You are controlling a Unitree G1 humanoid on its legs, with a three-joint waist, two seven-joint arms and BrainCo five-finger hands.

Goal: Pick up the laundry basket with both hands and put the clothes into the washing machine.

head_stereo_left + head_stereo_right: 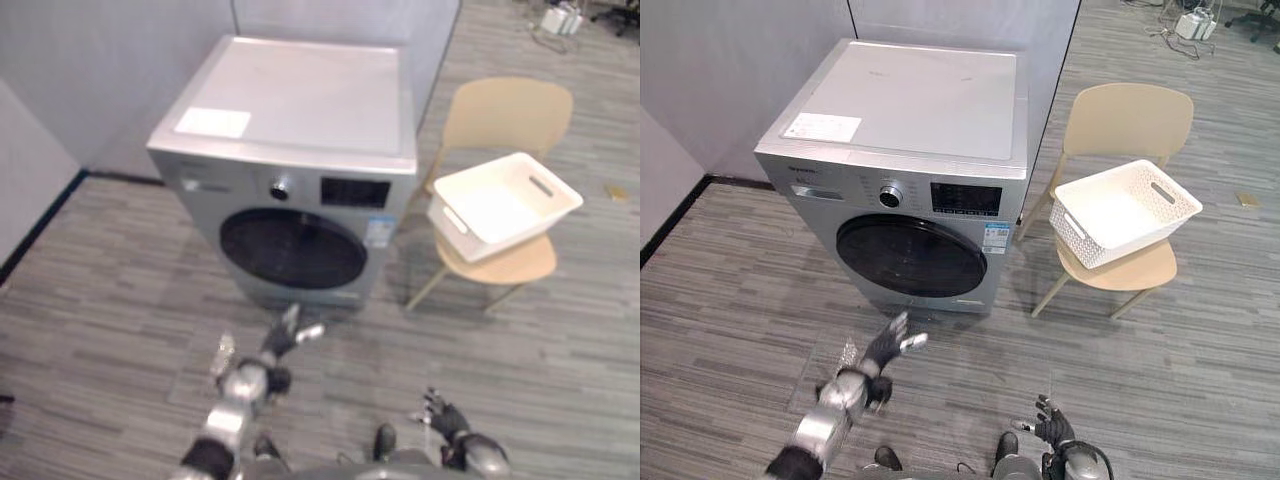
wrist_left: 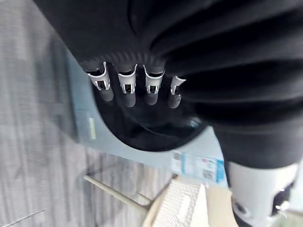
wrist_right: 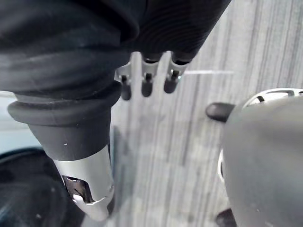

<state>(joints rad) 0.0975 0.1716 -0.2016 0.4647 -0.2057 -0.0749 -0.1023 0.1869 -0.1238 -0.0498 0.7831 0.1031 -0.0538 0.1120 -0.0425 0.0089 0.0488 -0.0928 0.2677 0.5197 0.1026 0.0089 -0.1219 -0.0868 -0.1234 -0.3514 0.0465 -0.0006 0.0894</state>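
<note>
Now holds left hand up before washer, fingers straight and fanned toward the shut dark door, touching nothing. Hangs right hand low over the floor, fingers loosely straight, thumb apart, gripping nothing. Well apart from both hands, on chair seat beside washer: white basket. White sticker on washer top, blue-and-white label by the door; print too small to read.

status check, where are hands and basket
Left robot hand open, near washing machine, door shut. Right robot hand open, low. Laundry basket untouched on chair.
</note>
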